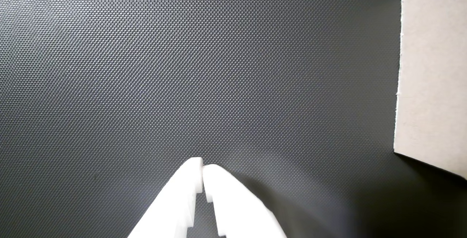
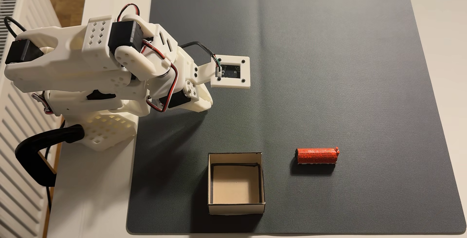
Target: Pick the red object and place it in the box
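Observation:
The red object (image 2: pixel 317 156), an orange-red wrapped roll with dark print and a twisted right end, lies on its side on the mat, to the right of the box in the fixed view. The box (image 2: pixel 236 209) is a small open cardboard square with pale walls and black-lined edges near the mat's front edge; its floor is bare. One pale wall of the box (image 1: pixel 434 77) shows at the right edge of the wrist view. My gripper (image 1: pixel 202 167) is shut, its white fingertips touching with nothing between them. The folded arm holds the gripper (image 2: pixel 205 101) over the mat's left part, well away from both things.
A dark grey textured mat (image 2: pixel 328 63) covers most of the white table. The arm's base and a black clamp (image 2: pixel 48 139) sit at the left table edge, beside a white radiator (image 2: pixel 15 177). The wrist camera's mount (image 2: pixel 230 71) juts out over the mat.

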